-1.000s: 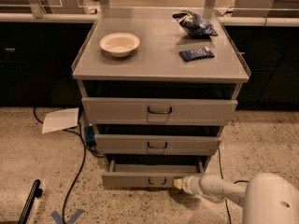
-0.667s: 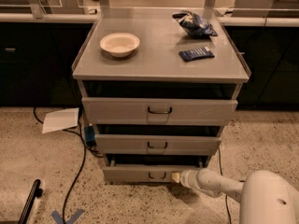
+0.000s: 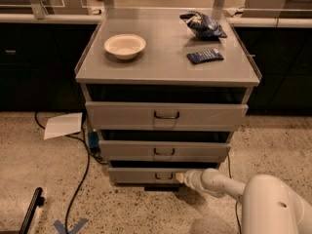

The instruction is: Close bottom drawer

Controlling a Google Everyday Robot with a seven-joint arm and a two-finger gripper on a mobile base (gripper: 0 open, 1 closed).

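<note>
The bottom drawer is the lowest, narrowest grey front of the cabinet, with a small dark wire handle. It sticks out only slightly, with a thin dark gap above it. My white arm reaches in from the lower right, and my gripper presses against the drawer front just right of the handle.
Above are the middle drawer and the top drawer, both slightly out. On the cabinet top sit a white bowl, a blue packet and a chip bag. A black cable and a paper sheet lie on the floor at left.
My gripper has moved left and inward against the bottom drawer's front. The drawer has slid back into the cabinet and sticks out less than before.
</note>
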